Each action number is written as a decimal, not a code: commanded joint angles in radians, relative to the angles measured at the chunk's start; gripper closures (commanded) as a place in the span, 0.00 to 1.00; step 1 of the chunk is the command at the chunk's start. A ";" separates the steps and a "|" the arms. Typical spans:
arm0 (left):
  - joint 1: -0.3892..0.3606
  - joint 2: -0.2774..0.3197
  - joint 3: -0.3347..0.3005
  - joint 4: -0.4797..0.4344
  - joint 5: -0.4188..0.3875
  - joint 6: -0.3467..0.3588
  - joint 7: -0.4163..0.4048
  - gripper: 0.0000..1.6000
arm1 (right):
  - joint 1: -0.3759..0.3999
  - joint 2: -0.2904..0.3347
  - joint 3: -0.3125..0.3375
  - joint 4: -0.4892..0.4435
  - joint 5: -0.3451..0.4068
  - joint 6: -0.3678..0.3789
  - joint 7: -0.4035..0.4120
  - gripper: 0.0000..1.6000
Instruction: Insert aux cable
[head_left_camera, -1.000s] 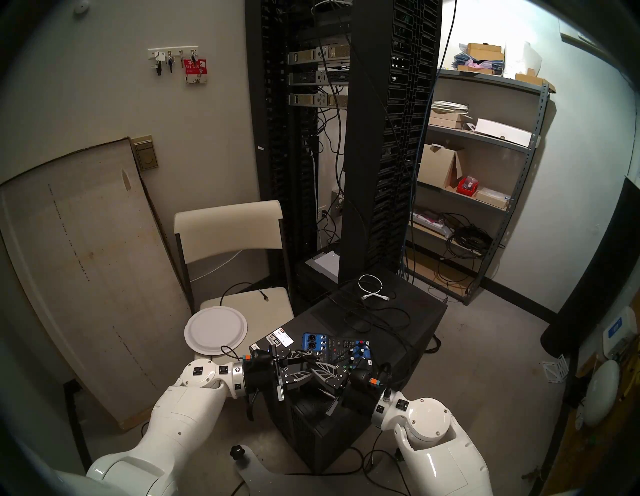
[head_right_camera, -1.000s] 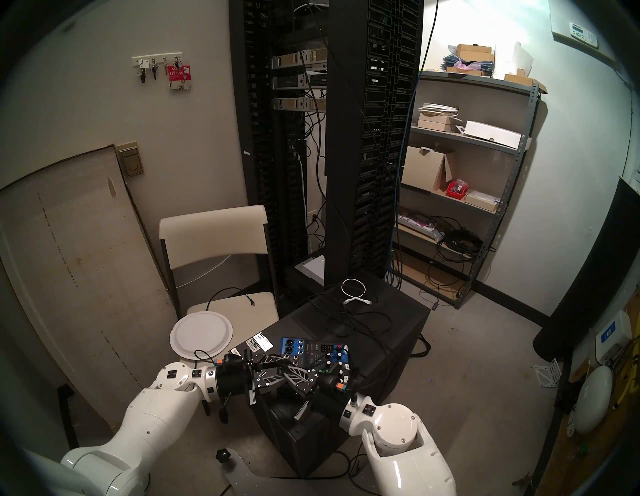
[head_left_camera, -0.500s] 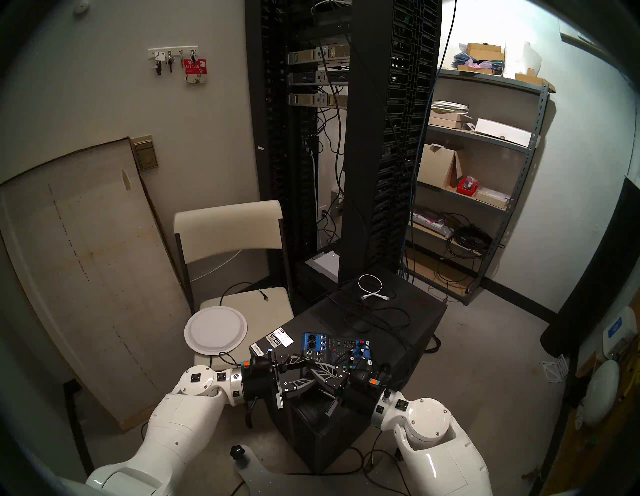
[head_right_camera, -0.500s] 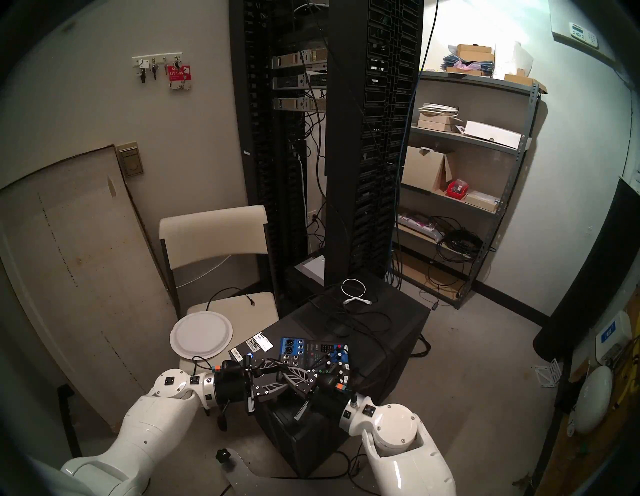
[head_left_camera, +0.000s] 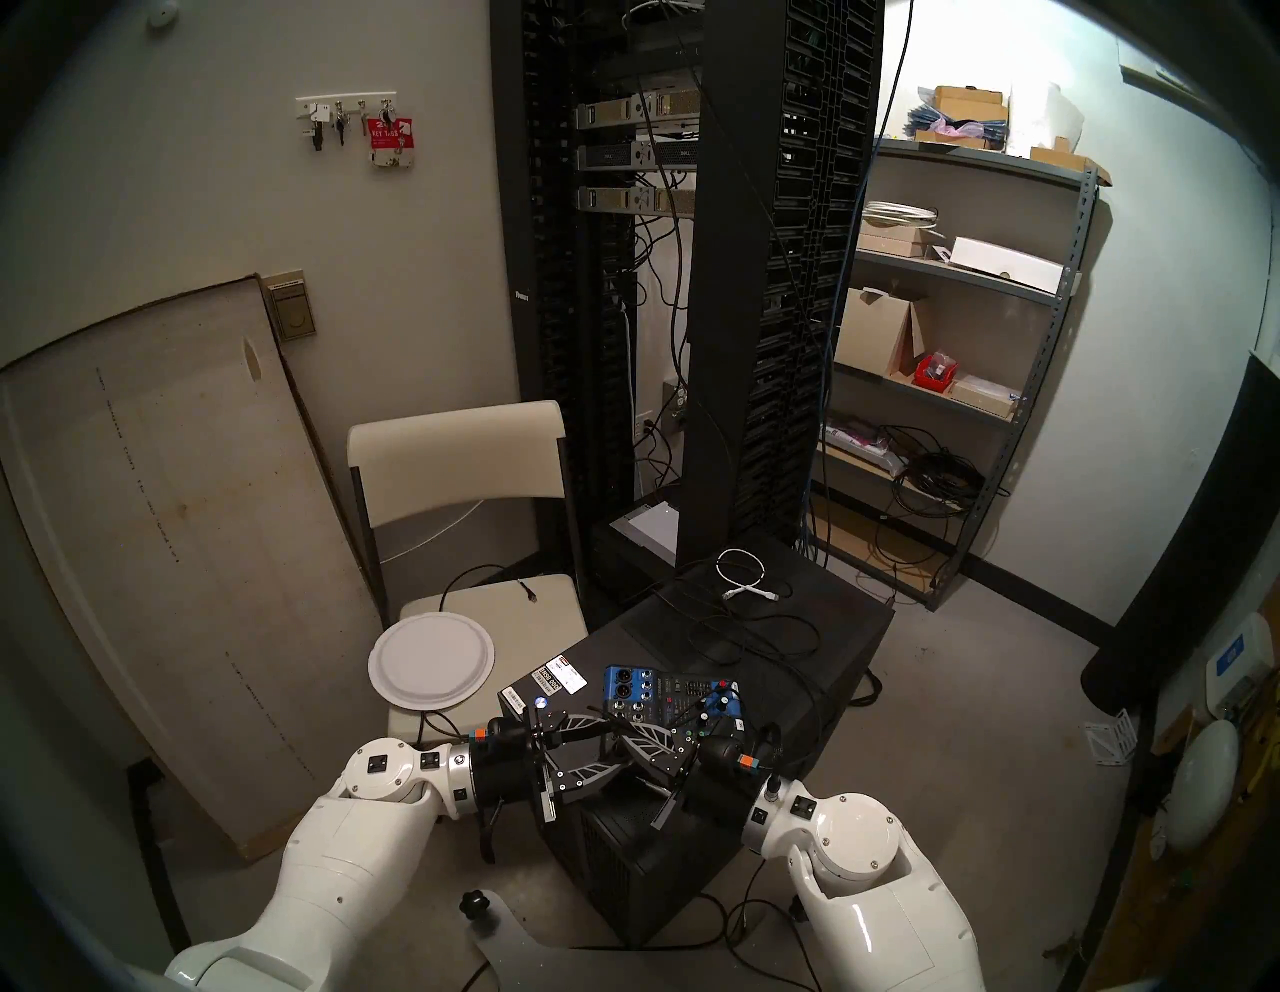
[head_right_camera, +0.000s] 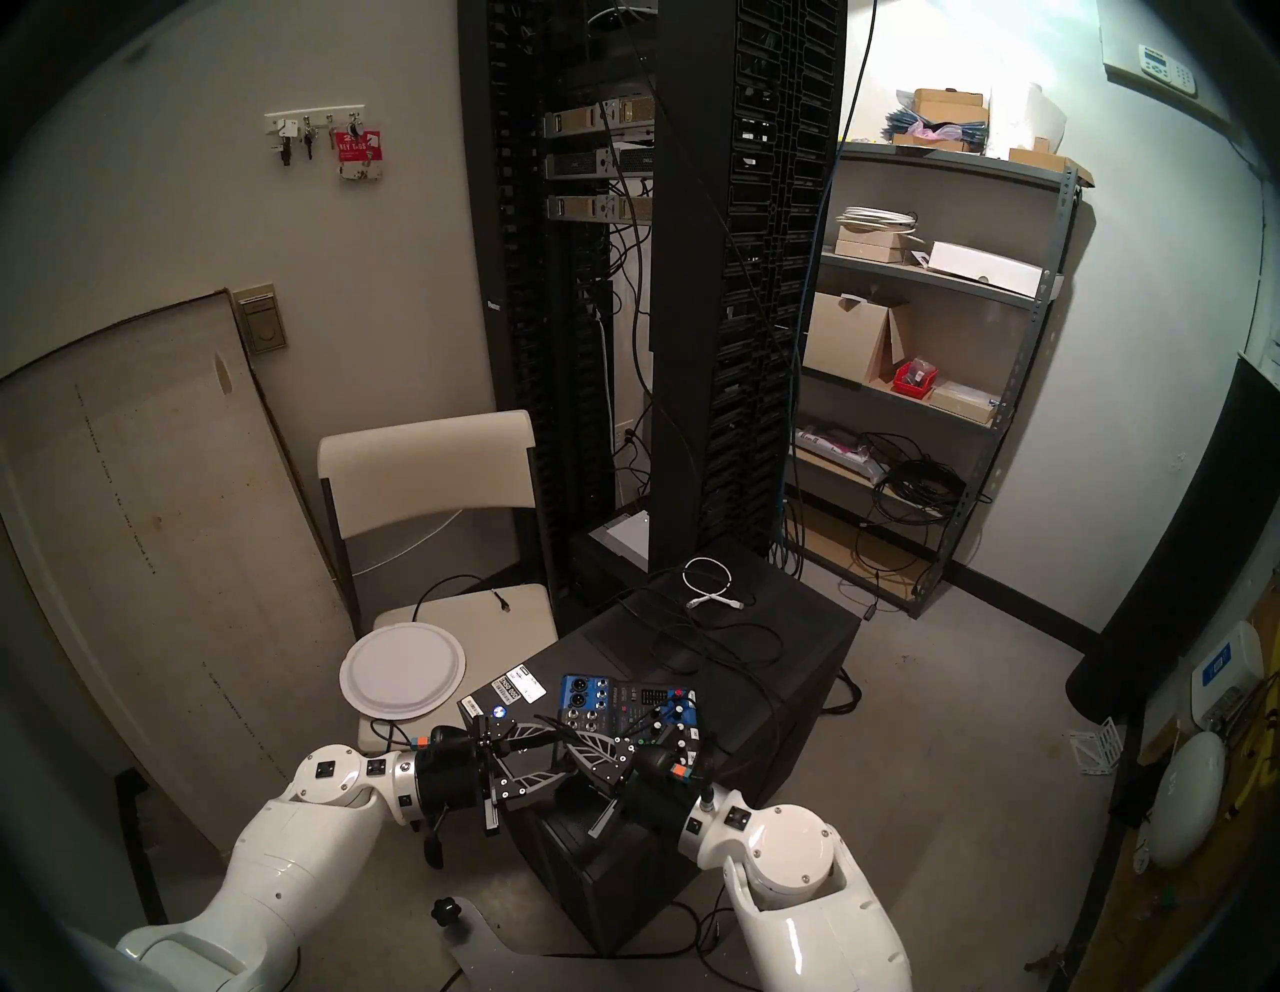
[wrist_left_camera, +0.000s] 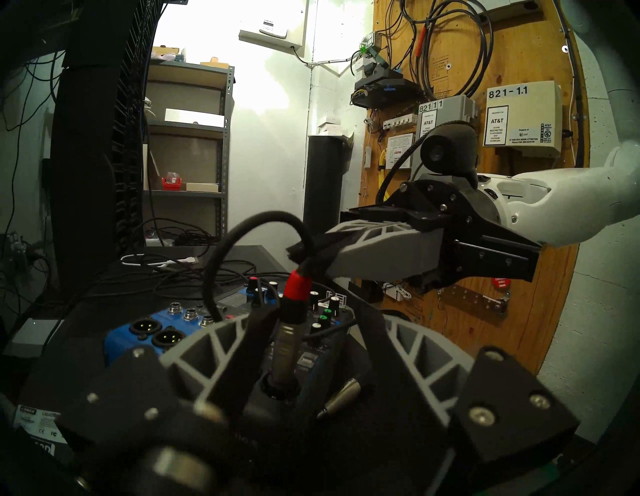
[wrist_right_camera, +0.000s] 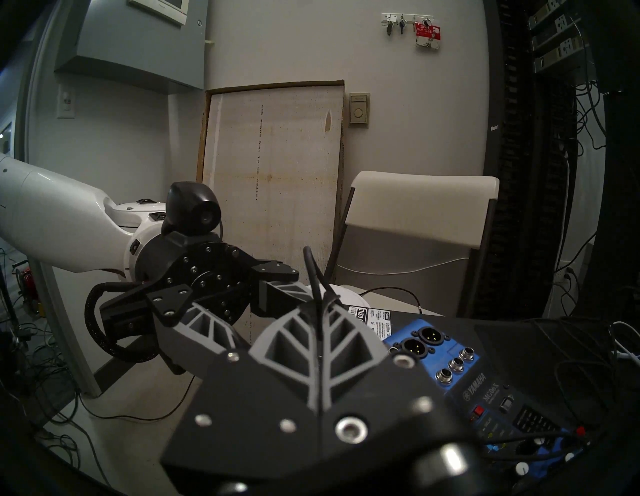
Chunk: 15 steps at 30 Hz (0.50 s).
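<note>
The aux cable's plug (wrist_left_camera: 282, 346), silver with a red collar (wrist_left_camera: 296, 285), stands upright in a socket of the blue mixer (wrist_left_camera: 145, 332). My left gripper (wrist_left_camera: 313, 308) is open, and the plug rises between its spread fingers (wrist_left_camera: 242, 350) without a visible squeeze. Just above the red collar, my right gripper (wrist_left_camera: 294, 251) is shut on the thin black cable; in the right wrist view the cable (wrist_right_camera: 313, 277) comes out between its closed fingers (wrist_right_camera: 291, 332). In the head view both grippers meet over the mixer (head_left_camera: 692, 693), left gripper (head_left_camera: 620, 741) and right gripper (head_left_camera: 627, 734) tip to tip.
A second, silver-and-black plug (wrist_left_camera: 341, 398) is just in front of the mixer. The mixer sits on a black case (head_left_camera: 817, 665) with loose black cables and a white coiled cable (head_left_camera: 744, 575). A paper plate (head_left_camera: 433, 658) rests on the folding chair (head_left_camera: 457, 450) to the left.
My left gripper has widened its jaws off the plug and the left arm has drawn back to the left and toward me. The right gripper has stayed shut on the cable.
</note>
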 joint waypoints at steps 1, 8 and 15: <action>0.019 0.003 -0.010 -0.055 -0.013 0.001 -0.002 0.29 | 0.000 -0.007 -0.009 0.000 -0.002 0.001 0.000 1.00; 0.087 0.021 -0.044 -0.128 -0.035 0.015 0.002 0.27 | 0.001 -0.007 -0.008 -0.002 -0.003 0.004 -0.001 1.00; 0.149 0.040 -0.070 -0.185 -0.042 0.031 0.004 0.26 | 0.003 -0.007 -0.007 0.002 -0.004 0.004 -0.001 1.00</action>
